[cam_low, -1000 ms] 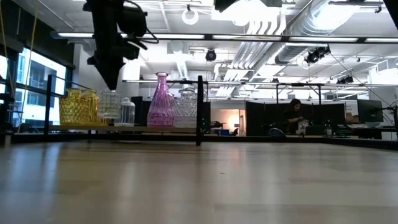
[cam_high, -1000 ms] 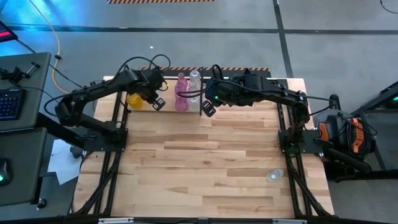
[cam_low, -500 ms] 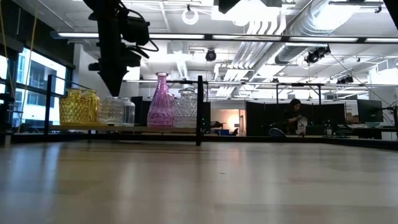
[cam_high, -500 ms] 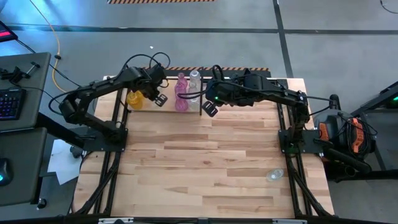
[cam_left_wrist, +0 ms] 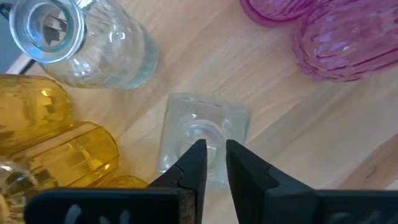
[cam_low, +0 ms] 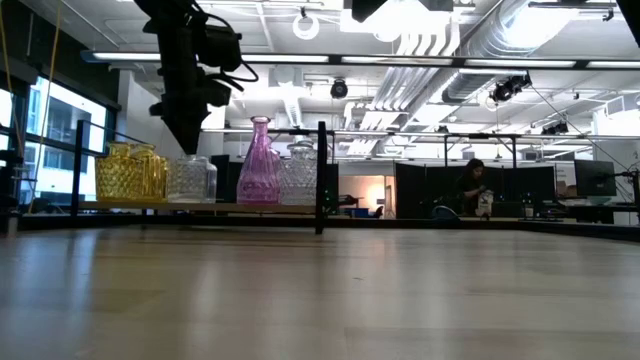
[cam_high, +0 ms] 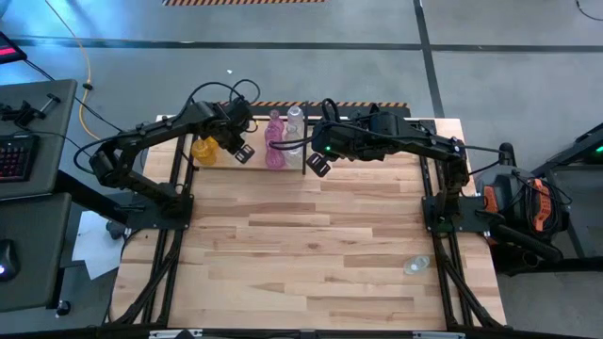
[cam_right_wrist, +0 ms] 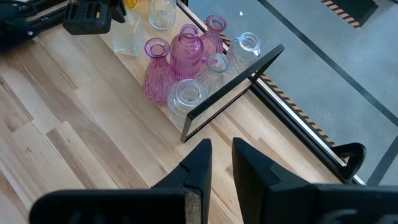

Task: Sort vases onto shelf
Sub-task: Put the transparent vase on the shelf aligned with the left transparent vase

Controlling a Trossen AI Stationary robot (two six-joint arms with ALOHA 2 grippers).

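One square clear vase (cam_left_wrist: 202, 134) directly under left gripper (cam_left_wrist: 211, 152) jaws (narrow gap, nothing held), on shelf (cam_left_wrist: 292, 118).

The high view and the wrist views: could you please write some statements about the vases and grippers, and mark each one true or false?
1. One clear vase lies on the tabletop, far from the shelf. True.
2. The yellow vases stand at the shelf's right end. False: they stand at its left end.
3. The left gripper hovers over a square clear vase on the shelf. True.
4. The right gripper holds a pink vase. False: it holds nothing; the pink vases stand on the shelf.
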